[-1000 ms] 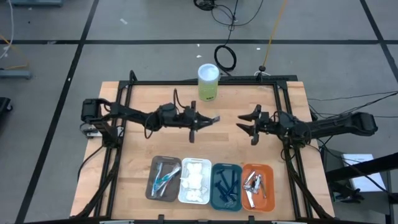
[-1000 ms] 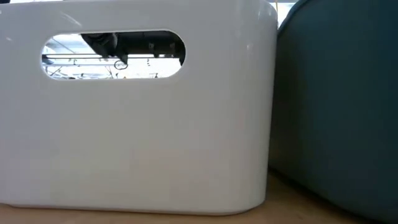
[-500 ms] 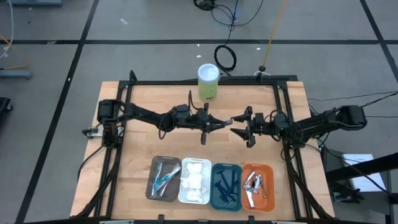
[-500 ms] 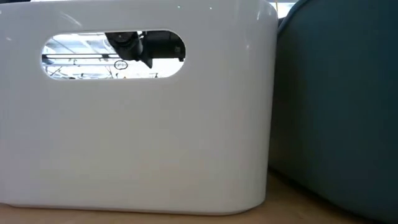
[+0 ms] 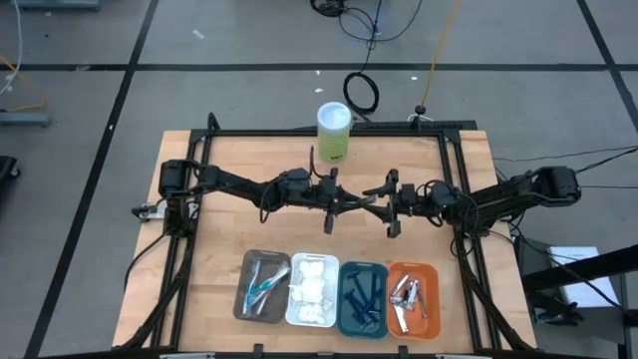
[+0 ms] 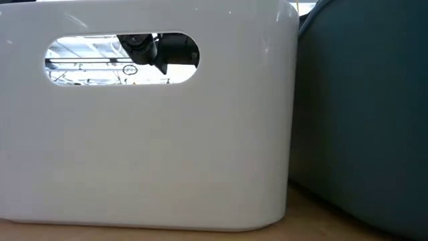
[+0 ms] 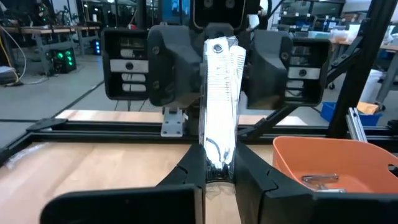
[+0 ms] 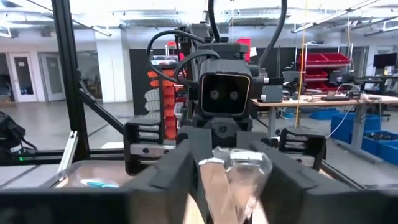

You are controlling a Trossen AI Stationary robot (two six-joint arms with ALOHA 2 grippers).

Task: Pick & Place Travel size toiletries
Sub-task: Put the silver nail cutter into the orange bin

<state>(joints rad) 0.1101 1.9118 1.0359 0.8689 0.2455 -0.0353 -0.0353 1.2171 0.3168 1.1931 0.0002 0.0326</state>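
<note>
Above mid-table, left gripper clamps a silver tool; right gripper spread around it.

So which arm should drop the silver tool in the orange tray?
Right, probably. The orange tray is on its side; the left gripper holds the silver tool mid-table, meeting the right gripper.

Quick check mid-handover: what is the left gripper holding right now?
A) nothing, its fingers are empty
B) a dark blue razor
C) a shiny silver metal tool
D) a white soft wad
C: the left wrist view shows the left gripper shut on a shiny silver metal tool standing between its fingers, held out toward the right gripper above the table's middle.
</note>
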